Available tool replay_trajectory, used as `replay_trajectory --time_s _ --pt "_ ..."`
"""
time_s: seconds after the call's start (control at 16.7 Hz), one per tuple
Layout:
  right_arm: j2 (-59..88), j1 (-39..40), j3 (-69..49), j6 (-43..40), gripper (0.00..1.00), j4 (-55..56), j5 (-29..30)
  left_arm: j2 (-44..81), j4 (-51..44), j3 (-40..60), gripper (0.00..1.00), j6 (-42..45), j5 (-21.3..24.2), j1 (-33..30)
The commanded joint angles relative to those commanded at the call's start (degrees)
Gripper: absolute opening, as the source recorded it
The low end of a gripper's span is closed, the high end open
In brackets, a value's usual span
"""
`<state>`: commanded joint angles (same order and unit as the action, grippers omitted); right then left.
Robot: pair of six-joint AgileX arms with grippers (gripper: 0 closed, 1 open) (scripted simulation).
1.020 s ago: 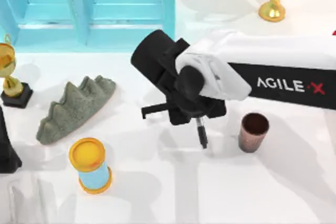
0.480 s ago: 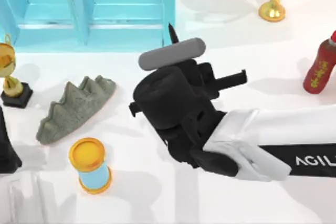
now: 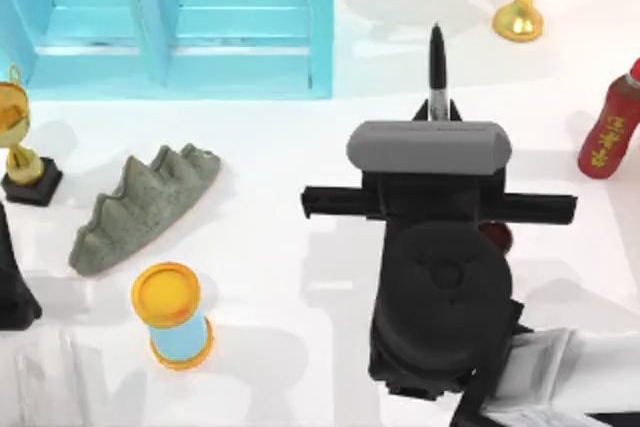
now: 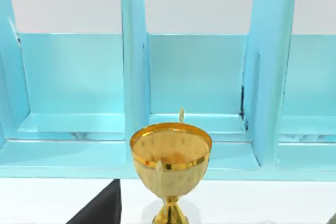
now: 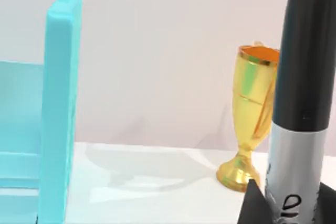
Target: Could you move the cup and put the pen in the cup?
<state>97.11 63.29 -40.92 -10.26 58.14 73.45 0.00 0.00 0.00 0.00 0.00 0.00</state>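
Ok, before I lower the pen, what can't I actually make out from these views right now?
- The cup: in the top view the right arm covers it, leaving a sliver of brown rim.
- The right gripper: its grip on the pen is hidden under the wrist housing in the top view.
- Pen in the right wrist view: cut off by the picture's edges, tip unseen.
- Left arm: cut by the top view's left edge.

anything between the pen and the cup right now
Nothing visible does. The right claw holds the pen raised over the table, and the cup sits just below the arm, mostly hidden by it. The red bottle and trophy stand off to the side.
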Motion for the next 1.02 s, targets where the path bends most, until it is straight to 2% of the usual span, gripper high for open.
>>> replay_trajectory --time_s 0.24,0.42,1.02 --pt "-3.30 2.39 6.28 -6.79 0.00 15.45 7.17 0.00 0.00 0.00 1.00 0.00 0.00 0.00" --pt "-4.73 3.39 8.85 -9.59 0.00 21.93 10.14 0.00 0.00 0.00 1.00 0.00 0.00 0.00" --pt "-4.73 2.15 9.21 -8.85 0.00 21.97 9.88 0.00 0.00 0.00 1.00 0.00 0.00 0.00"
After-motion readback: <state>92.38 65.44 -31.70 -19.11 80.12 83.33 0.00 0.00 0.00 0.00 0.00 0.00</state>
